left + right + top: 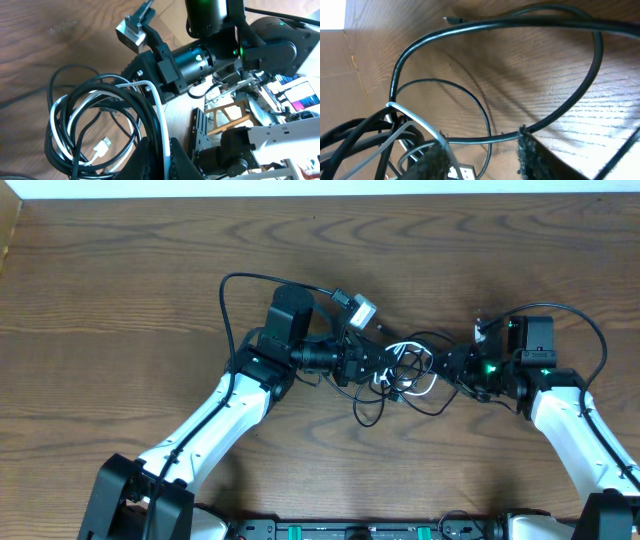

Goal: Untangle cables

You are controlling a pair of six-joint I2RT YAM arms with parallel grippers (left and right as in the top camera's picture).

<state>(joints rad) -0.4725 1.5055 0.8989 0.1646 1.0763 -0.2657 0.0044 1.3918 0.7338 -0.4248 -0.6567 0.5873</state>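
Note:
The cables (408, 372) hang as one small tangle of black and white loops above the wooden table between my two grippers. My left gripper (383, 366) is at the tangle's left side. In the left wrist view the jaws (160, 156) are shut on a white strand and a black strand of the cables (95, 120), and a white USB plug (102, 146) lies inside the loops. My right gripper (452, 366) is at the tangle's right side. Its fingers (482, 157) are open, with a black cable strand (485, 139) running across between them and the bundle (365, 132) at the left finger.
A thin black loop (368, 412) trails toward the table's front. Thicker black robot cables (596, 330) arc over the left arm (228, 300) and the right arm. A cardboard box edge (8, 235) sits at the far left.

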